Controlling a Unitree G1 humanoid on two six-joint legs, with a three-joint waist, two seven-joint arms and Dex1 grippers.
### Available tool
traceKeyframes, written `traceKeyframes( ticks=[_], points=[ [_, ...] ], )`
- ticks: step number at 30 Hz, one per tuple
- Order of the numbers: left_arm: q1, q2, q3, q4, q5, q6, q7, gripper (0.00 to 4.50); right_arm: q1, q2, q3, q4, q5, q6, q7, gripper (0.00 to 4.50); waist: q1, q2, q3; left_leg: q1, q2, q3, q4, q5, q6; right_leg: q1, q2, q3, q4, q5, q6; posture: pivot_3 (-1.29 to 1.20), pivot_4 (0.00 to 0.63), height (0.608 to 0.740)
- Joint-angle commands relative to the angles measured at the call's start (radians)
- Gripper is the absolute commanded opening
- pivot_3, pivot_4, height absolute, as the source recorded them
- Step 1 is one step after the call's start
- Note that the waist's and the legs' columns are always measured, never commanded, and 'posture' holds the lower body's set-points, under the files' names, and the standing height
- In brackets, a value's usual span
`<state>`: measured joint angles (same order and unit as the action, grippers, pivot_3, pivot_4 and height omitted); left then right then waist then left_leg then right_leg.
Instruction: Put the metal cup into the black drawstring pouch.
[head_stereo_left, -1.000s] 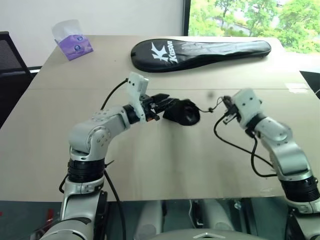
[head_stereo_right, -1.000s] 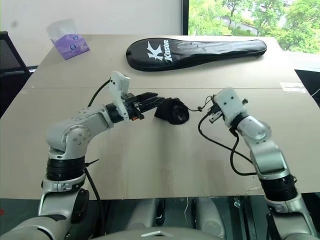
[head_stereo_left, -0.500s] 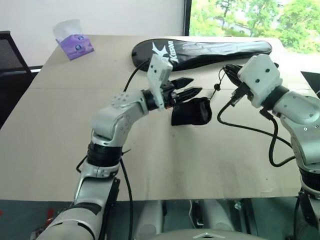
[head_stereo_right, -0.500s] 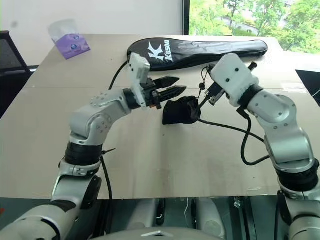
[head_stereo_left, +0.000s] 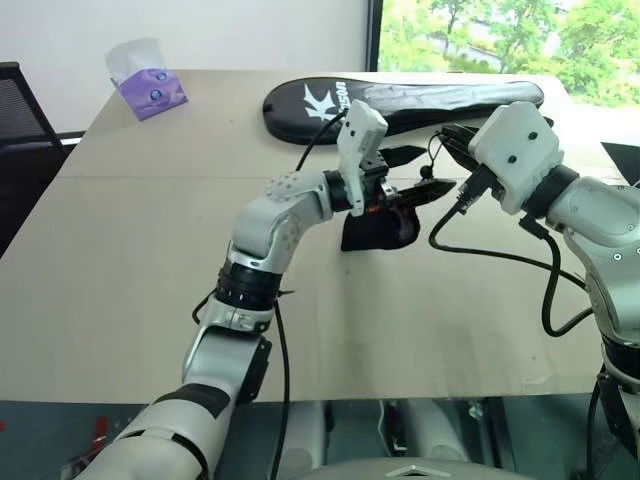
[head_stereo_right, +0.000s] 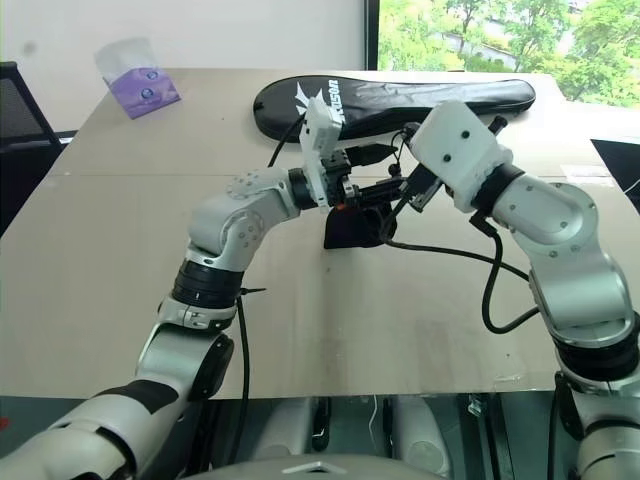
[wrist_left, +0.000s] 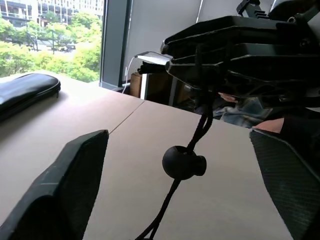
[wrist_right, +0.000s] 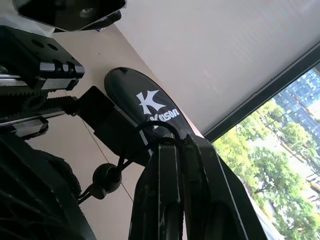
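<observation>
Hanging above wooden table (head_stereo_left: 120, 260), black drawstring pouch (head_stereo_left: 378, 229) dangles by cord (wrist_left: 200, 131) pinched in your right gripper (wrist_right: 181, 150), fingers clamped together. Round toggle (wrist_left: 183, 163) sits on cord below that grip. Your left gripper (head_stereo_left: 412, 175) spreads wide either side of cord, just above pouch. Racket cover (head_stereo_left: 400, 102) lies beyond; tissue pack (head_stereo_left: 147, 82) at far corner.

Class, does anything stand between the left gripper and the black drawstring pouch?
Nothing foreign that I can see. The left gripper, jaws open, is right beside the black drawstring pouch. Only the pouch's own cord and toggle hang between them, pinched by the right gripper.
</observation>
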<state>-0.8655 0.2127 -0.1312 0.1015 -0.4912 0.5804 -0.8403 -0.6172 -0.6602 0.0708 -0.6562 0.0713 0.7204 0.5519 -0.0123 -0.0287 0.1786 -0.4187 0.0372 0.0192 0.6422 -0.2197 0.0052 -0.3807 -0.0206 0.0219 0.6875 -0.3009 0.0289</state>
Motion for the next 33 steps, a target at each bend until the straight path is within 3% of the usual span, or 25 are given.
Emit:
traceKeyframes(
  ticks=[1,5,6,7,9,13,21,33],
  points=[
    [-0.022,-0.018,-0.007,-0.010,0.008,-0.029,-0.015,3.66,-0.027,-0.005,-0.016,-0.045,0.001,0.008,-0.005,0.00,0.000,0.000,0.000,0.000,0.000,0.000,0.000,0.000,0.000,0.000,0.000,0.000,0.000,0.000,0.000,0.00,0.150,0.740],
    [-0.021,-0.027,0.000,0.000,0.016,-0.035,-0.013,1.65,-0.027,-0.007,-0.017,-0.050,0.002,0.019,-0.005,0.00,0.000,0.000,0.000,0.000,0.000,0.000,0.000,0.000,0.000,0.000,0.000,0.000,0.000,0.000,0.000,0.00,0.150,0.740],
    [-0.020,-0.028,0.002,0.002,0.018,-0.036,-0.014,1.40,-0.027,-0.008,-0.017,-0.050,0.002,0.020,-0.005,0.00,-0.001,0.000,0.000,0.000,0.000,0.000,0.000,0.000,0.000,0.000,0.000,0.000,0.000,0.000,0.000,0.00,0.150,0.740],
    [-0.019,-0.028,0.002,0.003,0.021,-0.037,-0.016,0.65,-0.027,-0.009,-0.018,-0.049,0.002,0.020,-0.004,0.00,-0.001,0.000,0.000,0.000,0.000,0.000,0.000,0.000,0.000,0.000,0.000,0.000,0.000,0.000,0.000,0.00,0.150,0.740],
    [-0.014,-0.026,-0.004,0.003,0.027,-0.037,-0.020,0.17,-0.028,-0.006,-0.023,-0.045,0.004,0.023,-0.008,0.00,0.000,0.000,0.000,0.000,0.000,0.000,0.000,0.000,0.000,0.000,0.000,0.000,0.000,0.000,0.000,0.00,0.150,0.740],
    [0.018,-0.008,-0.037,0.014,0.072,-0.051,-0.027,0.17,-0.039,0.017,-0.071,-0.011,0.006,0.054,-0.052,0.00,0.000,0.000,0.000,0.000,0.000,0.000,0.000,0.000,0.000,0.000,0.000,0.000,0.000,0.000,0.000,0.00,0.150,0.740],
    [0.144,0.066,-0.106,0.059,0.203,-0.054,0.003,0.17,0.041,0.026,-0.303,0.236,-0.052,0.067,-0.227,0.00,0.005,0.000,0.000,0.000,0.000,0.000,0.000,0.001,-0.001,0.000,0.000,0.000,0.000,0.000,0.000,0.00,0.150,0.740],
    [0.136,0.064,-0.124,0.154,0.331,-0.198,0.081,0.17,0.196,0.070,-0.297,0.322,0.013,-0.062,-0.211,0.00,-0.002,0.004,-0.001,0.001,0.000,0.001,0.000,-0.001,0.002,0.000,0.001,0.003,0.001,0.000,0.000,0.00,0.150,0.740]
  ],
)
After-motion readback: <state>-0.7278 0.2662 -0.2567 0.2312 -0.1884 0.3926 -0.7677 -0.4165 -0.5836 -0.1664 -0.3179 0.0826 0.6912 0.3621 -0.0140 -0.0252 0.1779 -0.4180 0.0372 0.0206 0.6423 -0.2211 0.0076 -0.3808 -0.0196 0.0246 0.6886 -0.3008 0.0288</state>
